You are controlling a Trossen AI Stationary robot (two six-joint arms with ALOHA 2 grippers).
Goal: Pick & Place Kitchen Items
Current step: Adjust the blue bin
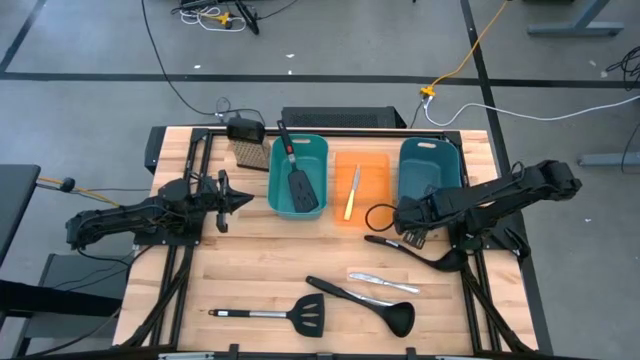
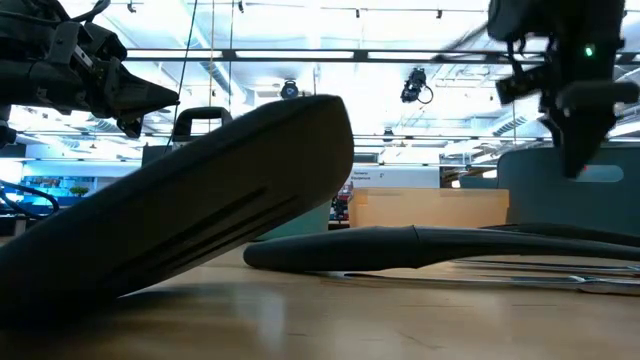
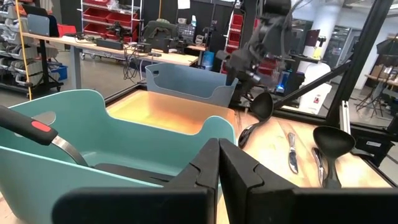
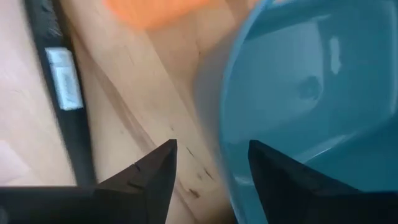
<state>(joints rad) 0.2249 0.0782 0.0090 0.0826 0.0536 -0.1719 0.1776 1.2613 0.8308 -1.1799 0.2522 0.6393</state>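
Note:
My right gripper (image 1: 408, 228) (image 4: 211, 163) is open and points down over bare wood, beside the near corner of the right teal bin (image 4: 311, 87). A black ladle (image 1: 412, 250) lies just near of it; its labelled handle (image 4: 62, 93) is to one side of the fingers. A second ladle (image 1: 365, 300), two silver knives (image 1: 382, 281) and a steel-handled spatula (image 1: 270, 315) lie flat near the front edge. A red-and-black spatula (image 1: 298, 175) rests in the left teal bin (image 1: 275, 195). A yellow-handled knife (image 1: 351, 192) lies in the orange bin (image 1: 375, 175). My left gripper (image 1: 236, 203) (image 3: 219, 171) waits shut, level, left of that bin.
A black-topped box grater stands at the far edge, left of the bins. The right teal bin (image 1: 430, 165) holds nothing that shows. A black cable loop (image 1: 380, 215) hangs by my right wrist. Bare wood lies between the bins and the utensils at the front.

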